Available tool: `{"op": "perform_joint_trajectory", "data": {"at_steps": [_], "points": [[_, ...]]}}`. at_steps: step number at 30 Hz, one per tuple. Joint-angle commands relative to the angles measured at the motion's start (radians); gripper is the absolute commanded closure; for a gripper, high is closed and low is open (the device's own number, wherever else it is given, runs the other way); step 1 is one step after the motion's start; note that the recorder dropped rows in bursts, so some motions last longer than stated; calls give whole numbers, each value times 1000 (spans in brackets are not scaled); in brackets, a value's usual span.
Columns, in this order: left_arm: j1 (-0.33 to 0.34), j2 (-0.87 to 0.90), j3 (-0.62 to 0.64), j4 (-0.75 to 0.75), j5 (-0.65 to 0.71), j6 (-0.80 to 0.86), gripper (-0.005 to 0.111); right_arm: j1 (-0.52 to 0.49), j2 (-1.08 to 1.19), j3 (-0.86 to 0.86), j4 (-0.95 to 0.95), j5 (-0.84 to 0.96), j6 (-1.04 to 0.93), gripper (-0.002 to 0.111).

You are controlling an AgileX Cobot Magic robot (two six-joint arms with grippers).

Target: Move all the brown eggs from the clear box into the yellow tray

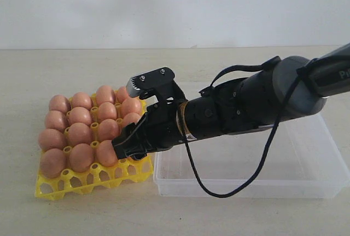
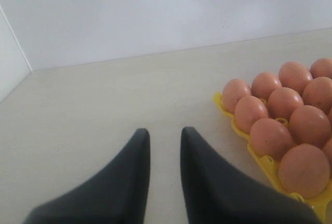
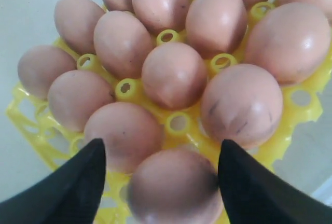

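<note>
All visible eggs [image 1: 80, 133] are sitting in the tray [image 1: 93, 184], so the right claw [image 3: 162, 149], released astride the five o'clock corner egg [image 3: 174, 190], should be rising straight, sparing neighbours.

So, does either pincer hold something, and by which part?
Left pincer: nothing. Right pincer flanks one egg, both sides, at the tray; gap showing, grip cannot be told.
</note>
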Motion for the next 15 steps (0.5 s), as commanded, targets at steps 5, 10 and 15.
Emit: {"op": "perform_joint_trajectory", "data": {"at_steps": [5, 10, 15], "points": [[-5, -2, 4, -2, -2, -2, 85, -1, -220, 3, -7, 183, 12, 69], [-5, -2, 4, -2, -2, -2, 85, -1, -374, 3, -5, 543, 13, 109], [-5, -2, 4, -2, -2, -2, 85, -1, -557, 3, -15, 797, -57, 109]]}}
